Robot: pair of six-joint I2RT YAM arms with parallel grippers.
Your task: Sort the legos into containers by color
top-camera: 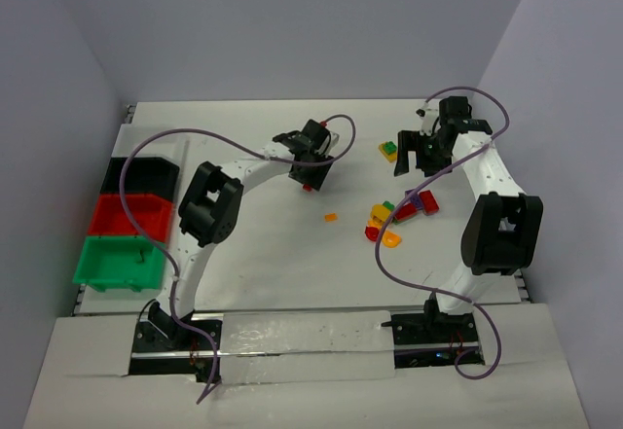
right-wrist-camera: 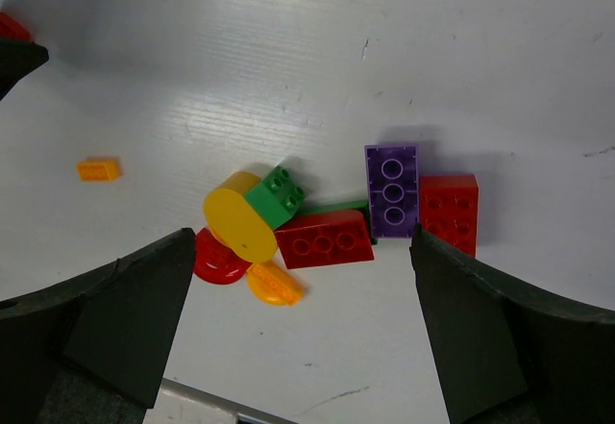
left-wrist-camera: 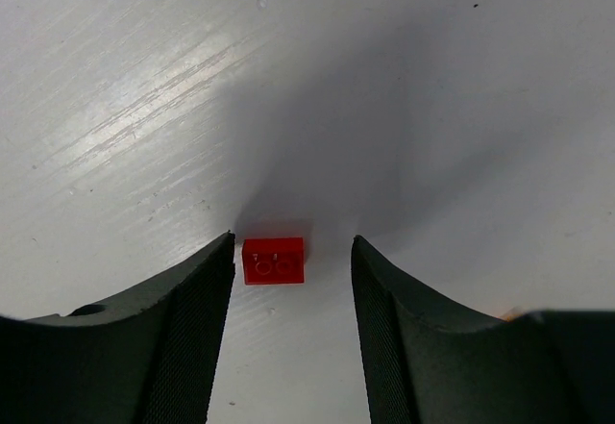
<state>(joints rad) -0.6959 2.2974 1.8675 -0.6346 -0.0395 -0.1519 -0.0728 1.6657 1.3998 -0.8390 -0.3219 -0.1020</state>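
Note:
A small red lego brick (left-wrist-camera: 274,260) lies on the white table between the open fingers of my left gripper (left-wrist-camera: 293,247), close to the left finger and not gripped; the top view shows it (top-camera: 308,188) just below that gripper (top-camera: 310,174). My right gripper (right-wrist-camera: 303,241) is open and empty above a pile of legos (top-camera: 394,215): a purple brick (right-wrist-camera: 392,188), two red bricks (right-wrist-camera: 448,211), a green brick (right-wrist-camera: 277,193), a yellow rounded piece (right-wrist-camera: 240,220), a red disc (right-wrist-camera: 216,259) and an orange piece (right-wrist-camera: 274,285). The green bin (top-camera: 119,262), red bin (top-camera: 131,215) and black bin (top-camera: 139,174) stand at the far left.
A lone orange brick (top-camera: 331,218) lies mid-table, also in the right wrist view (right-wrist-camera: 99,168). A yellow and green piece (top-camera: 388,150) sits left of my right gripper (top-camera: 415,164). Purple cables loop over both arms. Grey walls close in the table.

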